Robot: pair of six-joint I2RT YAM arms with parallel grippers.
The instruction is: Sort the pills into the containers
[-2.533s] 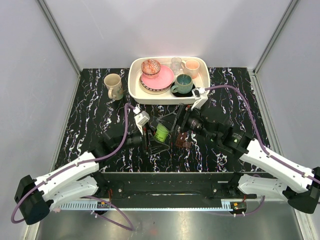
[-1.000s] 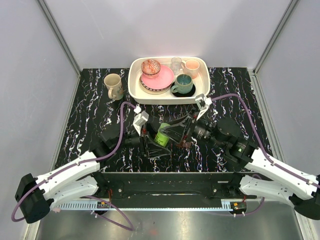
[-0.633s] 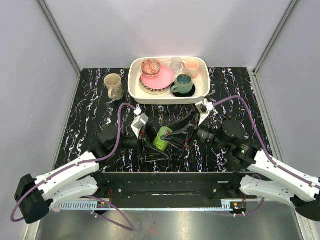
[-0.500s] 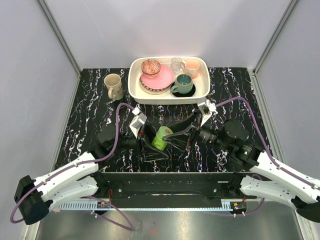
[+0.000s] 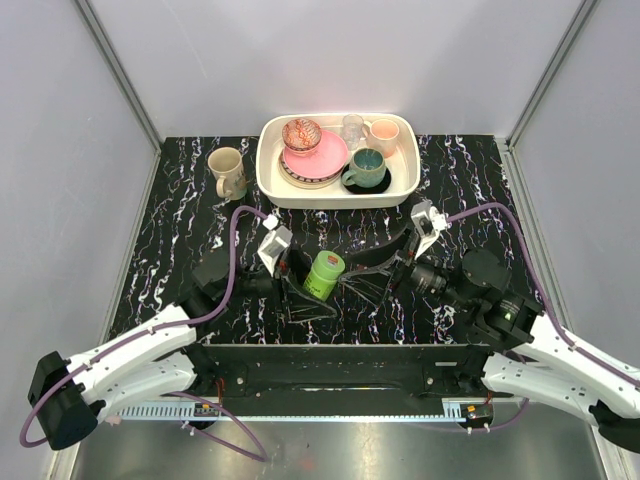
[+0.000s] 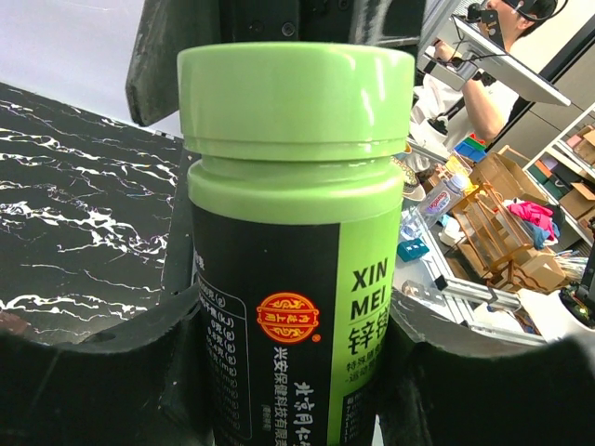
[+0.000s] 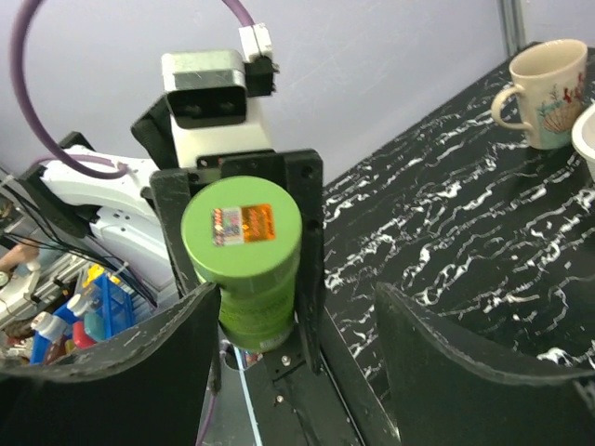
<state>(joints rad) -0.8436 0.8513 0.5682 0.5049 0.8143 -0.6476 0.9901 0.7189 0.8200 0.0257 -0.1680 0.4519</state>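
Note:
A green pill bottle (image 5: 324, 272) with a green cap and a black-and-green label is held tilted above the table in my left gripper (image 5: 318, 280). In the left wrist view the bottle (image 6: 296, 186) fills the frame, clamped between the fingers of that gripper (image 6: 293, 372). My right gripper (image 5: 366, 281) is open and empty just right of the bottle, not touching it. In the right wrist view its jaws stand wide apart (image 7: 293, 307), facing the cap (image 7: 242, 228). I cannot make out the dark-brown case or any loose pills.
A white tray (image 5: 268, 180) of crockery stands at the back centre, with a pink plate, a teal cup and glasses in it. A beige mug (image 5: 227, 172) stands left of the tray and also shows in the right wrist view (image 7: 548, 79).
My right gripper has pulled back to the right, away from the bottle's cap. The left gripper has kept hold of the bottle and shifted it slightly.

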